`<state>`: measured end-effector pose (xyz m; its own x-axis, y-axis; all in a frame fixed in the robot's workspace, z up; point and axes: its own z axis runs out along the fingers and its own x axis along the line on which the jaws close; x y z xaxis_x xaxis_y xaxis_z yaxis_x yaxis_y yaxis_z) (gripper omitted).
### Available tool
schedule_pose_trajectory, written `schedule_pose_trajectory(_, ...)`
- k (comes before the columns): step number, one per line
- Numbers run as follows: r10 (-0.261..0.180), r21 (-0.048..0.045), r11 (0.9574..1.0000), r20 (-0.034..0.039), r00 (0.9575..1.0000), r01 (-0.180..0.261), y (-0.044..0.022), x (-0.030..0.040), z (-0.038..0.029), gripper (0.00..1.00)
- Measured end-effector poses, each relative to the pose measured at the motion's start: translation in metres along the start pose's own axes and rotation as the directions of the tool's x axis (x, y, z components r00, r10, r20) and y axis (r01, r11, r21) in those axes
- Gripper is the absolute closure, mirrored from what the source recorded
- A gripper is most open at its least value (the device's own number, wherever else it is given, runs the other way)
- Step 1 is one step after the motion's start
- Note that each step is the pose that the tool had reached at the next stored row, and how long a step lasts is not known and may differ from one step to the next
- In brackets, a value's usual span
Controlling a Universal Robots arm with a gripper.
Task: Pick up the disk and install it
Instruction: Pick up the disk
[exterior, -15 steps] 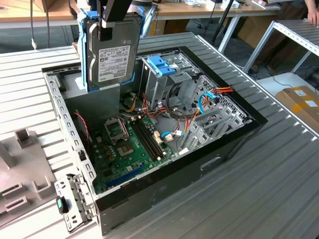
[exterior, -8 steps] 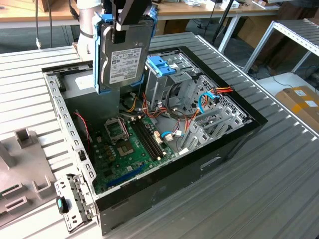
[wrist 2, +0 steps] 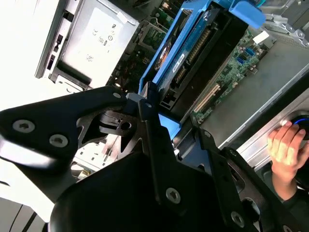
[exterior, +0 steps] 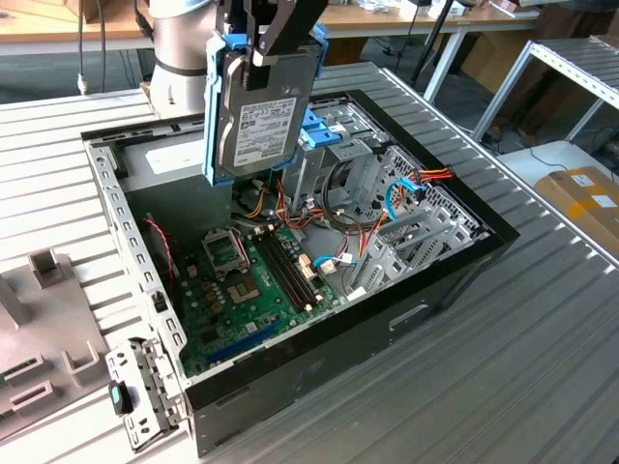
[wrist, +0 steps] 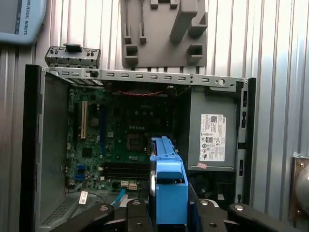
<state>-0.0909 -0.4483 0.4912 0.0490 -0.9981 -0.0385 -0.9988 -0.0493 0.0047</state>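
Note:
The disk (exterior: pixel 259 116), a grey metal drive in a light-blue carrier frame, hangs upright above the back of the open computer case (exterior: pixel 426 309). My gripper (exterior: pixel 273 43) is shut on the disk's top edge from above. In the second wrist view the disk (wrist 2: pixel 190 53) juts out past the black fingers (wrist 2: pixel 147 113), with the motherboard beyond it. The first wrist view looks down the disk's blue edge (wrist: pixel 169 186) into the case. In the exterior view, the grey drive cage (exterior: pixel 340 169) with its blue bracket (exterior: pixel 322 135) stands just behind the disk.
The motherboard (exterior: pixel 253 280) covers the case floor, with coloured cables (exterior: pixel 406 188) by the cage. The power supply (wrist: pixel 212 140) fills one corner. A grey fixture (exterior: pixel 44 319) lies on the ribbed table. A person's hand (wrist 2: pixel 286 147) rests near the case. A cardboard box (exterior: pixel 585 198) sits on the exterior view's right.

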Motion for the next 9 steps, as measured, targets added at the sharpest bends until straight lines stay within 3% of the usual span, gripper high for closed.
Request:
schedule_pose_trajectory(7, 0.002, 0.0000, 1.0000, -0.0007, 1.0000, -0.002, -0.0158, 0.0112, 0.0008, 0.63)
schedule_pose_trajectory(9, 0.003, 0.0000, 1.0000, -0.0012, 1.0000, -0.003, -0.0255, 0.0179, 0.0012, 0.63)
